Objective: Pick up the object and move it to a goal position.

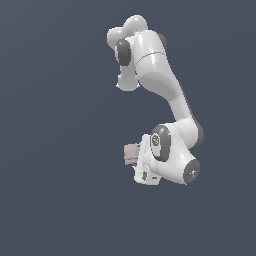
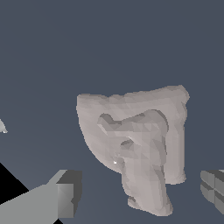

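The object (image 1: 131, 152) is a small pale pinkish-beige lumpy block at the exterior view's left of the white hand. In the wrist view the object (image 2: 135, 135) fills the middle, with a raised lumpy ridge on its face. My gripper (image 2: 140, 192) is open, and the block lies between its two grey fingers. One fingertip (image 2: 68, 192) stands just off one side of the block and the other (image 2: 213, 190) off the opposite side, each with a small gap. In the exterior view the gripper (image 1: 138, 161) is mostly hidden behind the hand and wrist.
The white arm (image 1: 160, 85) bends down from above to the wrist (image 1: 175, 155). A plain dark blue-grey background lies all around. A small pale speck (image 2: 2, 127) shows at the wrist view's edge.
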### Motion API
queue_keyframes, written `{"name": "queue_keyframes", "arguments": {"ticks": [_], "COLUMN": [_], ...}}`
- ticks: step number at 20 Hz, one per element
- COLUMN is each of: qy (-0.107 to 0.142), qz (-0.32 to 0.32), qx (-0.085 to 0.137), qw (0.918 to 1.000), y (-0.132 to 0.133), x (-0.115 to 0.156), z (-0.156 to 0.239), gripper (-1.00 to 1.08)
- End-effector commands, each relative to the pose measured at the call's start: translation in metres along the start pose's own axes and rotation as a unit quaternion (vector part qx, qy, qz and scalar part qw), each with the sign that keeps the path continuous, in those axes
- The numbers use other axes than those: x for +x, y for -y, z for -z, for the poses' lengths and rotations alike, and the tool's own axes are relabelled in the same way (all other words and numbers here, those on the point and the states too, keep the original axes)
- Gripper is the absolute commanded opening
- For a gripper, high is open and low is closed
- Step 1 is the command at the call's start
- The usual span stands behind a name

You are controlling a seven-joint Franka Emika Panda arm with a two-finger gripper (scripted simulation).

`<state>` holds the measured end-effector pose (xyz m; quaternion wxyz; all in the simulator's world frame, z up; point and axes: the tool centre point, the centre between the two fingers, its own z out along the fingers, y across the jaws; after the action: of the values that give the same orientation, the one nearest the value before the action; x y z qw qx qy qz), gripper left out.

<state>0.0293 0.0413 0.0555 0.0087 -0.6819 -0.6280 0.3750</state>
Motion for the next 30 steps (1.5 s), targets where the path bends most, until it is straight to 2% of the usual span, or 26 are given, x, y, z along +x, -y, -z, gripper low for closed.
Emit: {"name": "queue_keyframes", "arguments": {"ticks": [1,6,7,21,30], "qy": [0.000,0.000,0.000,0.000,-0.006], "qz": [0.000,0.000,0.000,-0.001,-0.011], "qx": [0.000,0.000,0.000,-0.002,-0.026], "qw": [1.0000,1.0000,1.0000,1.0000,0.9996], "y": [0.000,0.000,0.000,0.002,0.020], "x": [0.000,0.000,0.000,-0.001,-0.007], "z": [-0.004,-0.007,-0.007,-0.004,0.031], "gripper": [1.08,1.08,-1.00,-1.00,-1.00]}}
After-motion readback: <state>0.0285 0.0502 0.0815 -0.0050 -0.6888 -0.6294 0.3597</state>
